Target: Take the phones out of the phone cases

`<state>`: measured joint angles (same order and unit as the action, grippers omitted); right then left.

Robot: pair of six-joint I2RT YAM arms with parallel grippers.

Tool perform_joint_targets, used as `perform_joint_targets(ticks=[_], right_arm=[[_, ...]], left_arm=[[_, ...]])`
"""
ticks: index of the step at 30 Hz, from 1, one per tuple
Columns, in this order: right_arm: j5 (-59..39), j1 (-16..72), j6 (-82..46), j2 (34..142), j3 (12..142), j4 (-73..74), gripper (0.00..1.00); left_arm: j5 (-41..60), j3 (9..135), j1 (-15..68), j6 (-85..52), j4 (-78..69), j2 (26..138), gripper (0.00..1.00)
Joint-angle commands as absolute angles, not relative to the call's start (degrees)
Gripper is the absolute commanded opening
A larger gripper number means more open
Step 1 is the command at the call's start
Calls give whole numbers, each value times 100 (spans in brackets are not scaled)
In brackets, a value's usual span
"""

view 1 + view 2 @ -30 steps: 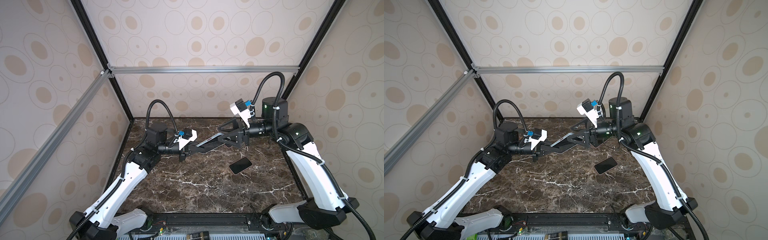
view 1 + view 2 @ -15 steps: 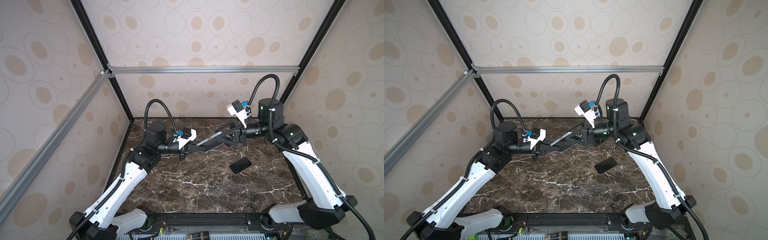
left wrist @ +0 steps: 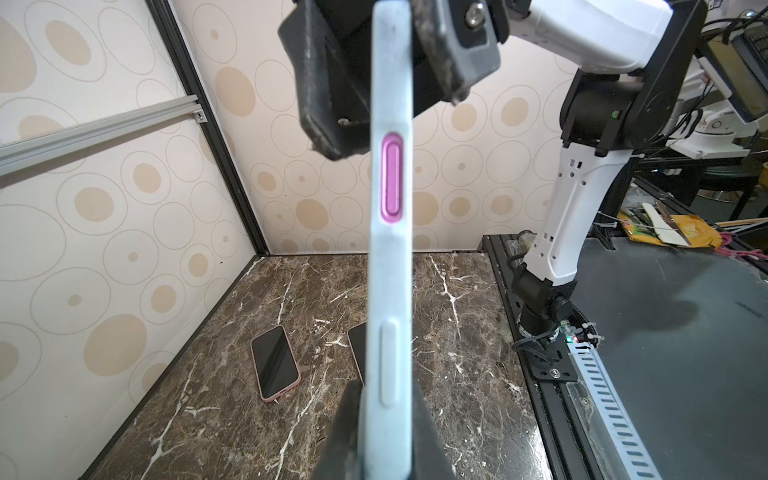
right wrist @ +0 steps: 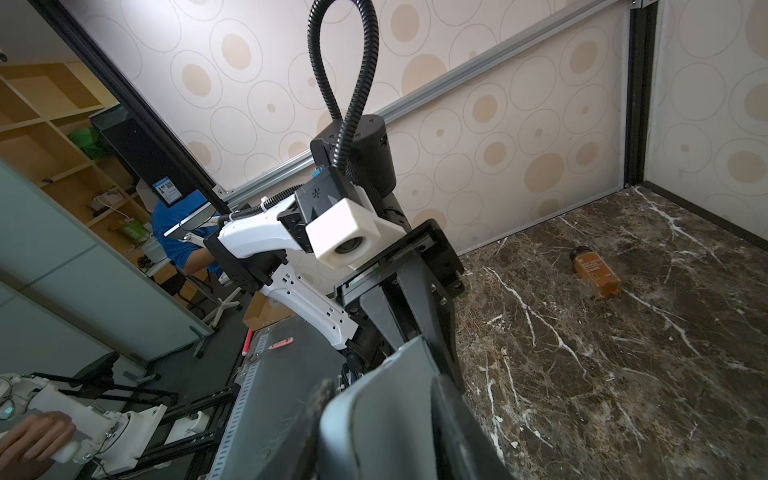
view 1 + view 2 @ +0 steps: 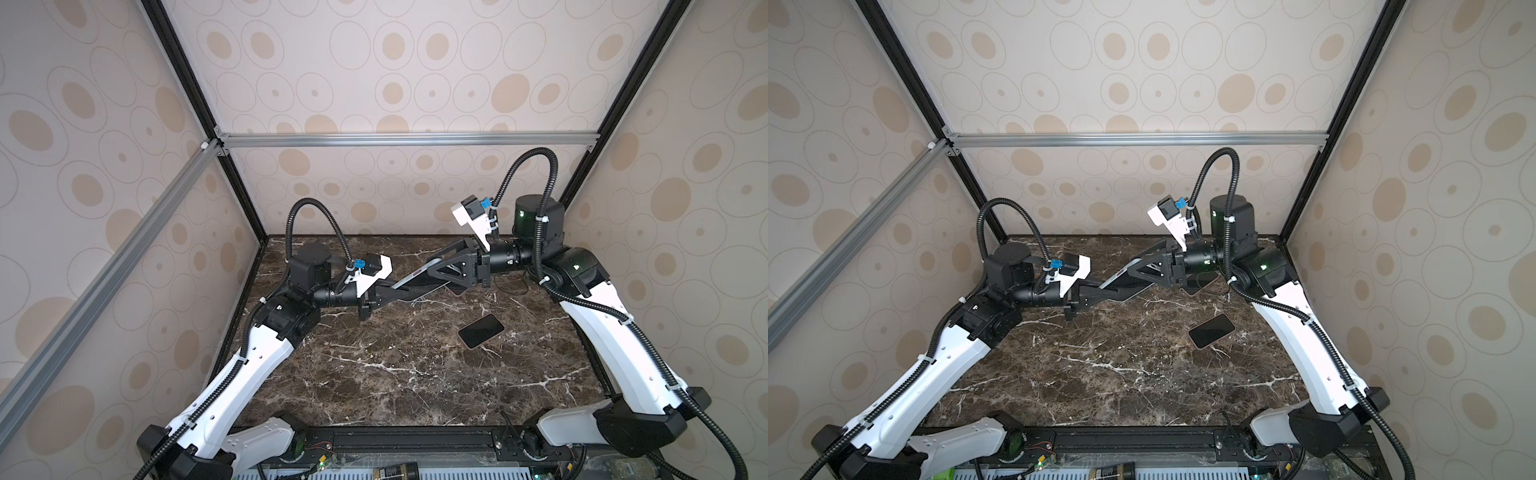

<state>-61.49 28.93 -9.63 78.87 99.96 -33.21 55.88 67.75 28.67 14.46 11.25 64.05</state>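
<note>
The phone case point(image 3: 390, 257) hangs in the air above the back of the worktop point(image 5: 395, 374), held edge-on and tilted between the two arms. The left fingers point(image 3: 349, 432) are clamped nearly shut on its lower end, and the right fingers point(image 3: 328, 83) are still part open, closing around its upper end. The dark face under the pale rim in a top view looks like the phone point(image 5: 426, 286), seated in the case, though edge-on I cannot be sure of it. The case is pale blue, with a pink button point(image 3: 392, 178) in its side wall. It reads as a soft, rubbery shell, light and grippy, that should flex and peel at a corner. The phone is likely the opposite: stiff, smooth, heavier than its sleeve, with glass that would not take a drop kindly. So one set of fingers probably belongs on the shell's lip or corner alone, where it can bend away. The other should grip the rigid body across its flat faces, clear of the button — a pinch over both layers would only lock them together. A second handset point(image 5: 481, 331) lies flat and screen-up on the worktop, well apart from the held one.
</note>
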Motion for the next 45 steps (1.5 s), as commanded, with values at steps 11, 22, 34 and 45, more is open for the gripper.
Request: perform_joint_targets(ticks=[11, 22, 34, 45], right_arm=[[-5848, 2927, -1821, 8205, 9949, -3495, 41], [-5656, 2929, -2179, 8218, 9735, -3305, 44], [-5654, 2932, -2581, 8263, 9758, -2867, 60], [-4327, 2861, -2429, 7136, 8853, -1073, 90]], left_arm=[[4508, 7004, 2900, 2112, 622, 6262, 0], [4022, 7014, 2900, 2250, 461, 6206, 0], [3584, 6936, 2900, 2498, 589, 6137, 0], [4040, 6308, 2900, 1784, -31, 5854, 0]])
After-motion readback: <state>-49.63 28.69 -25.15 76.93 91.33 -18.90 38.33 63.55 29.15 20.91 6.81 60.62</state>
